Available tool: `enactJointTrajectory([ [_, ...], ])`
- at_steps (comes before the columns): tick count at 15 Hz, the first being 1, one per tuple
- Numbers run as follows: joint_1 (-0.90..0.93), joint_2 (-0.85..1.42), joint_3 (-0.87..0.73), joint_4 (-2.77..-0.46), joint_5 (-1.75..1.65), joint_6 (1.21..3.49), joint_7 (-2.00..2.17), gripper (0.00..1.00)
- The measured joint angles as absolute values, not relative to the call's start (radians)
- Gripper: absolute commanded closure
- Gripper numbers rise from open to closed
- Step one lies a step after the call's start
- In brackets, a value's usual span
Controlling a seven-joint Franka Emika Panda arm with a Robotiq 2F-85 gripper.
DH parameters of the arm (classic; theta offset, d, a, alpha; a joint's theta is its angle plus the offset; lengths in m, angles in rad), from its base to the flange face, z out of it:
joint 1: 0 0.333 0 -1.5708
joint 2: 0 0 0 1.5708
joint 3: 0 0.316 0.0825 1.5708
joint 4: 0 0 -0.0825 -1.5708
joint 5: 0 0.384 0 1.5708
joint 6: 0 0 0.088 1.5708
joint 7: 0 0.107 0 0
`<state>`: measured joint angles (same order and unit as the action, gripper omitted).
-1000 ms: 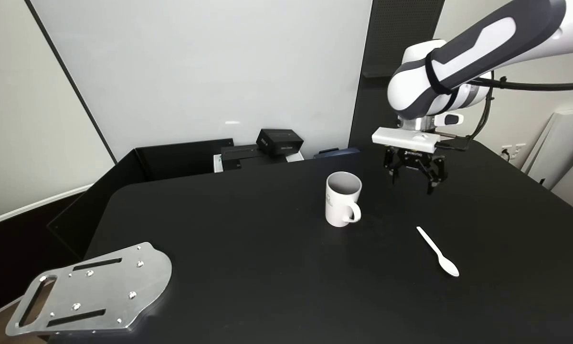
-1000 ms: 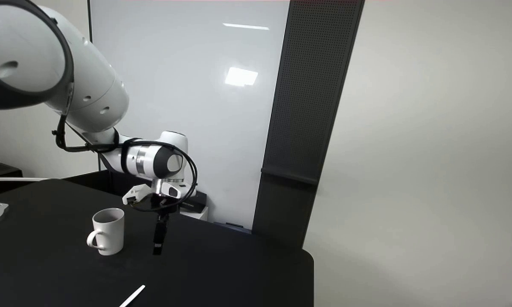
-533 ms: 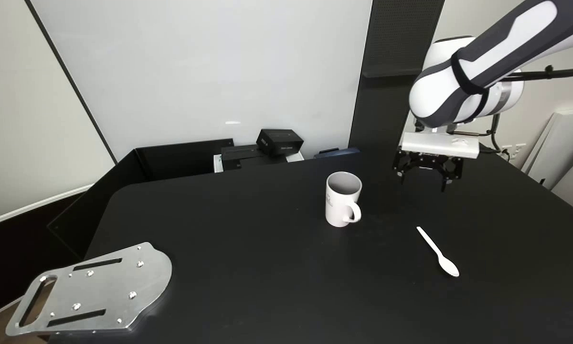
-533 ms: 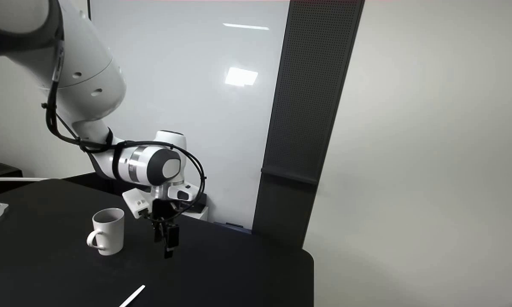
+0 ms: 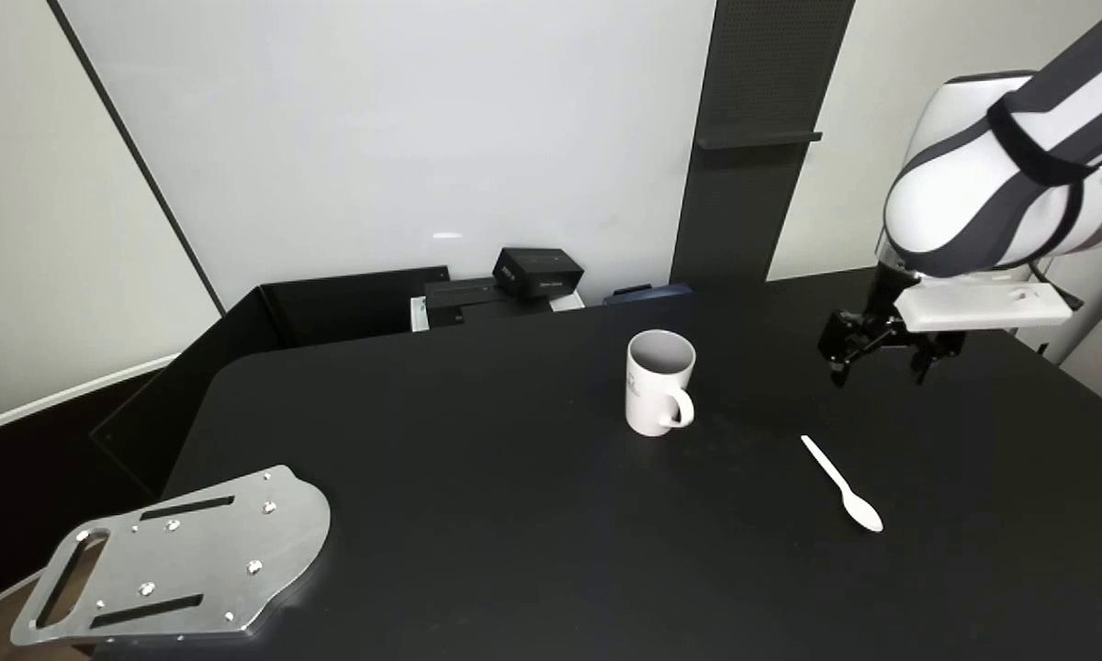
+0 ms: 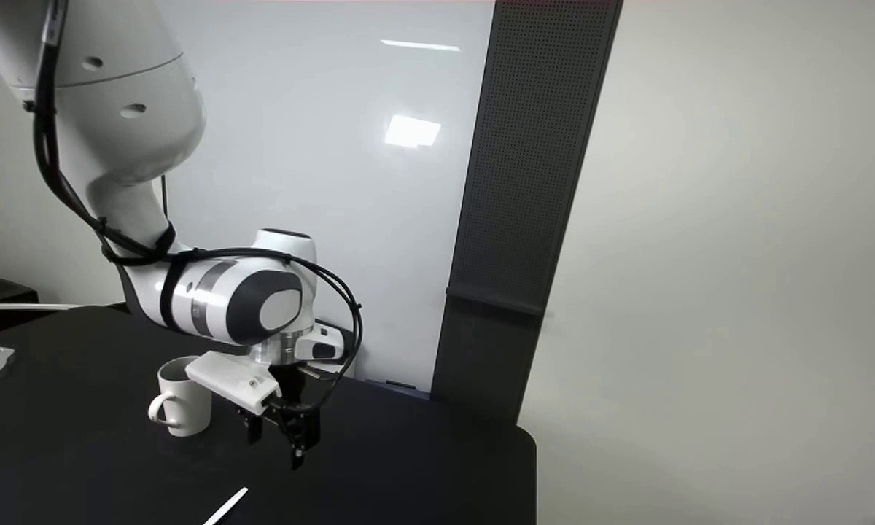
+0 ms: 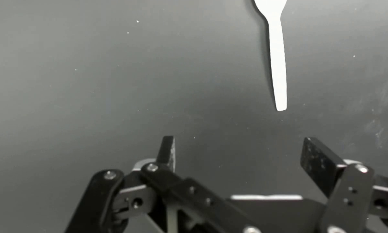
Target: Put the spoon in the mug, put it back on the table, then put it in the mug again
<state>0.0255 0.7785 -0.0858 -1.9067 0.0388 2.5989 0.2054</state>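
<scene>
Since a second ago the gripper has shifted toward 3 o'clock in an exterior view; the spoon lies on the table, at 4 o'clock from the mug. In an exterior view the spoon, partly shown, lies at the gripper's 7 o'clock. In the wrist view the jaws stand wide apart, gripping nothing, the spoon at 1 o'clock.

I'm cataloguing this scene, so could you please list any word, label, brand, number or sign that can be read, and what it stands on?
No text can be read with certainty.
Mug: dark print on its side, too small to read.
Black box: pale lettering, too small and blurred to read.
</scene>
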Motion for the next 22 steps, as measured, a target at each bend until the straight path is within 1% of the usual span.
enactJointTrajectory([
  [3,0.027,0.745,-0.077,-2.004,0.043,2.722,0.191,0.00],
  [7,0.045,0.737,-0.055,-2.074,0.066,2.813,0.194,0.00],
  [15,0.121,0.738,-0.036,-2.124,0.119,2.850,0.215,0.00],
  [22,0.118,0.742,-0.037,-2.122,0.119,2.850,0.213,0.00],
])
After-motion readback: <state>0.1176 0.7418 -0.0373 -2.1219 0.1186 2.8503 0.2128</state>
